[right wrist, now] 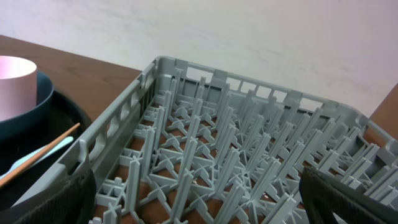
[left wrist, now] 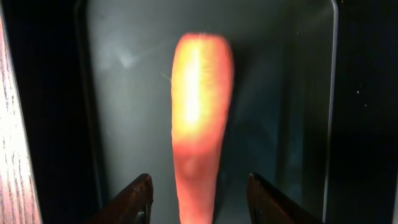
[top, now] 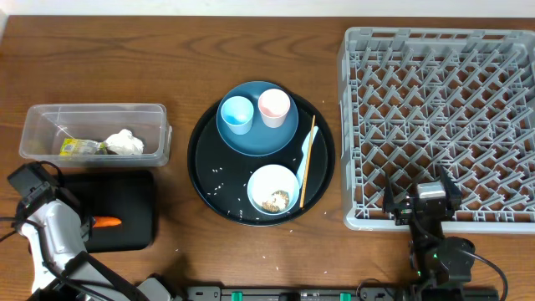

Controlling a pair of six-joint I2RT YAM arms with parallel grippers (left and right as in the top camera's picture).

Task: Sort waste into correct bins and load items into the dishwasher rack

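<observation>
Left gripper [left wrist: 202,199] hangs low over the black tray [left wrist: 280,93] with its jaws parted and nothing held: a dark gap shows between each fingertip and the carrot [left wrist: 199,118]. The carrot lies flat on the tray floor, roughly along the tray's middle. Its narrower end runs in between the two fingers and its thick, blunt end points away from the wrist. Right gripper [right wrist: 199,202] is spread wide and empty too, poised at the near edge of the dishwasher rack [right wrist: 205,130], well apart from all this.

As for handling, a carrot is stiff and fairly light, so it should not bend or crush in a firm pinch. It is also round, tapered and smooth-skinned, so it could roll on the tray or slide out toward its thin end. Should it need lifting, the best hold looks to be across the thicker middle, with the fingers squarely on either side. It seems to sit in its bin already, so that is likely unnecessary
</observation>
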